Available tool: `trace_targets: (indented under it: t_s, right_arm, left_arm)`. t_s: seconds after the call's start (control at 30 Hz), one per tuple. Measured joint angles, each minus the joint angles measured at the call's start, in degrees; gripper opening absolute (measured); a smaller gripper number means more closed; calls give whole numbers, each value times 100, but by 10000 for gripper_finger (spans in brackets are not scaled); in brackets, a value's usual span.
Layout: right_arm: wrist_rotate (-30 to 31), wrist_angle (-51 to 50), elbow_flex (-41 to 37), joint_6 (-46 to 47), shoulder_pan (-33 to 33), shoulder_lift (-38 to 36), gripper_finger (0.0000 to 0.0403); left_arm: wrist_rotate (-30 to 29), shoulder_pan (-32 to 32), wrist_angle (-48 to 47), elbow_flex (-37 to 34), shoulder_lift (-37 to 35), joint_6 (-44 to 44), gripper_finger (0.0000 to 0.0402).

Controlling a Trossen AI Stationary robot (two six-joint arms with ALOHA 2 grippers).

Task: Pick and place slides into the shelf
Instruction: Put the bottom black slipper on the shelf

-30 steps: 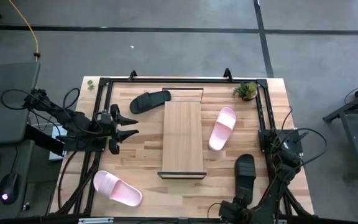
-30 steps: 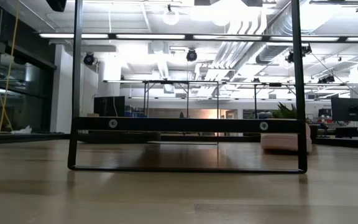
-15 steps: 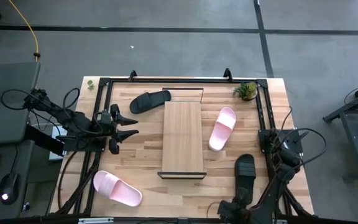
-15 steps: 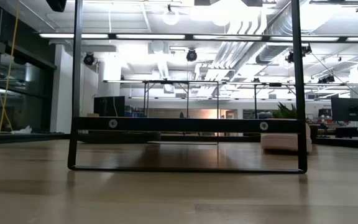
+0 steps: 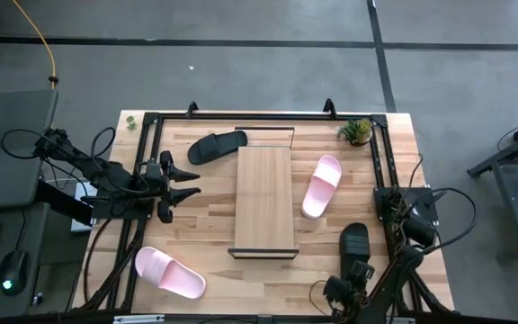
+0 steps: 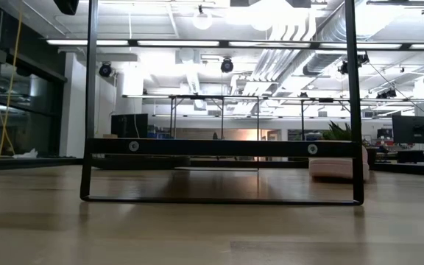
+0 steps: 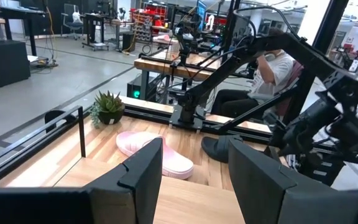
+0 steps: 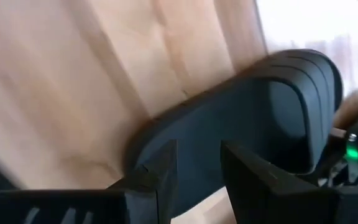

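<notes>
Near the tabletop's (image 5: 394, 162) front right corner, the right gripper (image 5: 356, 274) hangs low over a matte black slide (image 5: 354, 241), jaws parted, nothing held. Left gripper (image 5: 187, 183) waits at the left edge, jaws spread, aimed at the shelf (image 5: 264, 198), a long flat light-wood board on thin black wire. Second black slide (image 5: 216, 145) lies at the back left; pale pink slides (image 5: 321, 184) lie right of the shelf and front left (image 5: 169, 272).

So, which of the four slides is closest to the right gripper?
The black slide at the table's near right corner; the right gripper hovers at its heel end. The other black slide and both pink ones lie farther away.
</notes>
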Motion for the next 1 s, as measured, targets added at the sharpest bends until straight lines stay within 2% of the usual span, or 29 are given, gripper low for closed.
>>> trace_targets:
  t_s: [0.23, 0.43, 0.67, 1.0]
  right_arm:
    - [764, 6, -217, 128, 102, 0, 113]
    - [1097, 6, -217, 96, 107, 0, 113]
    - [1227, 6, -217, 111, 112, 0, 113]
    - [1107, 5, -215, 142, 64, 0, 113]
  left_arm:
    - [0, 0, -18, 0, 0, 4, 168]
    - [0, 0, -24, 0, 0, 4, 168]
    - [0, -2, -30, 0, 0, 2, 168]
    - [0, -1, -123, 0, 0, 0, 168]
